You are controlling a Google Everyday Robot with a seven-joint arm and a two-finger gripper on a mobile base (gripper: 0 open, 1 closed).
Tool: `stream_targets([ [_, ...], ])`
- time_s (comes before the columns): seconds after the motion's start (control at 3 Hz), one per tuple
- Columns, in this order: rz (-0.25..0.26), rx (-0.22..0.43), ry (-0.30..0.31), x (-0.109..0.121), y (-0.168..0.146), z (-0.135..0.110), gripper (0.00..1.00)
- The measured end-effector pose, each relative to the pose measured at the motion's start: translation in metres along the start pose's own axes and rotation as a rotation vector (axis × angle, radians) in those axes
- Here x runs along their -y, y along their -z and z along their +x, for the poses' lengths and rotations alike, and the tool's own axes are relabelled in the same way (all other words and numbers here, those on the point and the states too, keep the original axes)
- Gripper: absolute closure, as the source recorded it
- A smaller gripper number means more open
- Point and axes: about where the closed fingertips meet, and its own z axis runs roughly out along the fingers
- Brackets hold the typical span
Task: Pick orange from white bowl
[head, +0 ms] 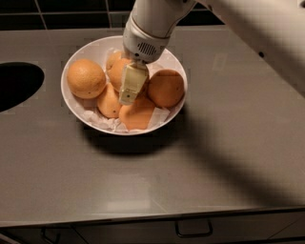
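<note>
- Eyeing the orange (116, 71) mid-pile in the white bowl (76, 112), toward the worktop's back edge, left of centre.
- Gripper (131, 90) sits down against it; can't tell if it's clamped or not.
- Reckon it's firm, fairly heavy, and the dimply peel grips okay; I'd squeeze across its widest part.
- Smooth grey worktop (214, 167), dark hole (16, 86) at the left edge, black tiles (71, 5) behind.

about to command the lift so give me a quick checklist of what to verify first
1. Gripper down inside the white bowl: ok.
2. Gripper on the orange: ok, it is against it, among the middle oranges.
3. Any fruit held: cannot tell.
4. Orange uncovered, nothing on top: ok.
5. Bowl flat on the counter: ok.
</note>
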Motion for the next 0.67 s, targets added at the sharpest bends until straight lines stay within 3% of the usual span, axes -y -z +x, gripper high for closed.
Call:
stream_targets([
  [0.33, -0.001, 0.0, -0.001, -0.0009, -0.0032, 0.0017, 0.16],
  [0.67, -0.002, -0.001, -0.001, -0.0014, -0.0046, 0.0021, 0.31],
])
